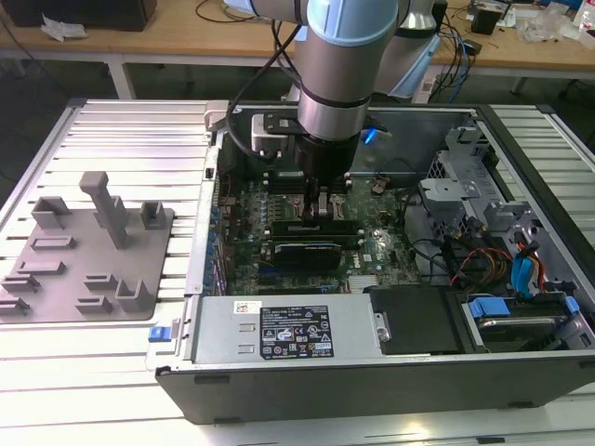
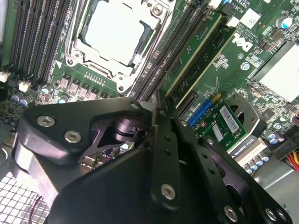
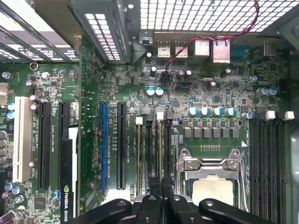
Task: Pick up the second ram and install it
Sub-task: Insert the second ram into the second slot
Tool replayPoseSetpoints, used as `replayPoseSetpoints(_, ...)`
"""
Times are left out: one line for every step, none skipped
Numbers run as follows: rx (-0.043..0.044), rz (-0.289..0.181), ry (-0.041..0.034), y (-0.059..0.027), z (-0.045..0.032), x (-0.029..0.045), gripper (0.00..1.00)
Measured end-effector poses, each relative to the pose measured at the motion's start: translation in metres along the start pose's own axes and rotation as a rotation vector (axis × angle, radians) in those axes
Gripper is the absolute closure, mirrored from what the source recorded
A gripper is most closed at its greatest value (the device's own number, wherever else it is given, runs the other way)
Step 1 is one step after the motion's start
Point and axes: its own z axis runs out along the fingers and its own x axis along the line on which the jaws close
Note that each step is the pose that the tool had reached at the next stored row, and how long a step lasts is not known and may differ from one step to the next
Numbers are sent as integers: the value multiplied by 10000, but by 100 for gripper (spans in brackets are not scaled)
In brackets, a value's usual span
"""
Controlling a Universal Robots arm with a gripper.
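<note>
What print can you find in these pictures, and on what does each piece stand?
Power supply label: too small to read.
White sticker on the motherboard: too small to read.
Black graphics card: white brand lettering, cut off at the edge.
Print beside the expansion slots: too small to read.

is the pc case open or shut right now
Open: the computer case has no side panel over it, the motherboard lies bare in the exterior view, and the gripper is down inside above it.
</note>
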Motion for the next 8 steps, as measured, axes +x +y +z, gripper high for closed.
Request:
replayPoseSetpoints(4, 0, -6, 0, 3, 0, 91)
replayPoseSetpoints(11, -2, -4, -1, 7, 1, 91)
replayPoseSetpoints(14, -2, -6, -1, 9, 1, 91)
replayPoseSetpoints(15, -1, -8, -1, 10, 1, 91)
replayPoseSetpoints(15, -1, -9, 0, 10, 1, 91)
replayPoseSetpoints(15, -1, -9, -1, 10, 1, 91)
replayPoseSetpoints(15, -1, -9, -1, 10, 1, 91)
replayPoseSetpoints(15, -1, -9, 0, 10, 1, 91)
